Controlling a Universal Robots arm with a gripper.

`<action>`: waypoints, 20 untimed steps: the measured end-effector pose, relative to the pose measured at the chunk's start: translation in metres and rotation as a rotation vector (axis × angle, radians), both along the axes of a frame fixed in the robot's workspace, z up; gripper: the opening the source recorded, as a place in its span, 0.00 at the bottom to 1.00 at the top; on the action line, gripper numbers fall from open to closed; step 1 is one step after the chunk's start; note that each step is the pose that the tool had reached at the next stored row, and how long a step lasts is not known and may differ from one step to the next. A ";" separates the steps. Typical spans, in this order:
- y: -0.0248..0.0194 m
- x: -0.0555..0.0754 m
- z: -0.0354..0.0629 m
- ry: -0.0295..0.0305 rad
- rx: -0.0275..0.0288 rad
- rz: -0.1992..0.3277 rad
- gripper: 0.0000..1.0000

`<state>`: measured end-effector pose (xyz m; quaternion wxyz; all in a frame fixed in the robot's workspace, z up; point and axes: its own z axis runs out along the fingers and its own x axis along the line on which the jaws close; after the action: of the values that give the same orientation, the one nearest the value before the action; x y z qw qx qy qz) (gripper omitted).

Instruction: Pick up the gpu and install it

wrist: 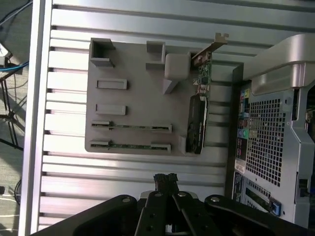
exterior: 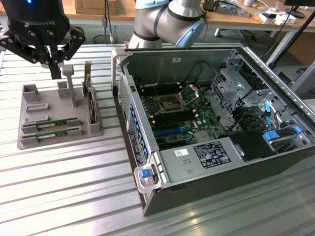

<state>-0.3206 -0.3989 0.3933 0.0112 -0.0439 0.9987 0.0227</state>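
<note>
A grey holder tray [exterior: 29, 110] lies on the slatted table at the exterior view's left. Two narrow green sticks lie in its front slots. I take the gpu [exterior: 51, 123] [wrist: 132, 127] to be the dark upright card with the metal bracket, not one of them. My black gripper [exterior: 54, 73] [wrist: 165, 179] hangs above the tray's front part, shut with nothing between its fingers. It is well above both sticks and touches neither.
A dark upright expansion card [exterior: 92, 105] [wrist: 197, 123] with a metal bracket stands in the tray's side nearest the case. The open computer case [exterior: 147, 177] [wrist: 275, 147] lies on its side just beyond it, motherboard [exterior: 182, 118] exposed. Desks stand behind.
</note>
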 end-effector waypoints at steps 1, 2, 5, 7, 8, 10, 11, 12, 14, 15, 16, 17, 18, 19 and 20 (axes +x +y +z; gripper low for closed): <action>0.0000 0.000 0.0000 0.0000 -0.0001 0.009 0.11; 0.0000 0.000 0.0000 0.0000 0.0000 0.016 0.11; 0.0000 0.000 0.0000 0.0000 0.0000 0.063 0.11; 0.0000 0.000 0.0000 0.0000 0.0000 0.080 0.11; 0.0000 0.000 0.0000 0.0000 0.0000 0.104 0.11; 0.0000 0.000 0.0000 0.0000 0.0000 0.127 0.11; 0.0000 0.000 0.0000 0.0000 0.0000 0.134 0.11; 0.0000 0.000 0.0000 0.0000 0.0000 0.147 0.11; 0.0000 0.000 0.0000 0.0000 0.0000 0.163 0.11; 0.0000 0.000 0.0000 0.0000 0.0000 0.168 0.11; 0.0000 0.000 0.0000 0.0000 0.0000 0.174 0.11; 0.0000 0.000 0.0000 0.0000 0.0000 0.180 0.11; 0.0000 0.000 0.0000 0.0000 0.0000 0.189 0.11; 0.0000 0.000 0.0000 0.0000 0.0000 0.199 0.11; 0.0000 0.000 0.0000 0.0000 0.0000 0.207 0.11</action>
<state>-0.3206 -0.3989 0.3933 0.0088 -0.1469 0.9888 0.0237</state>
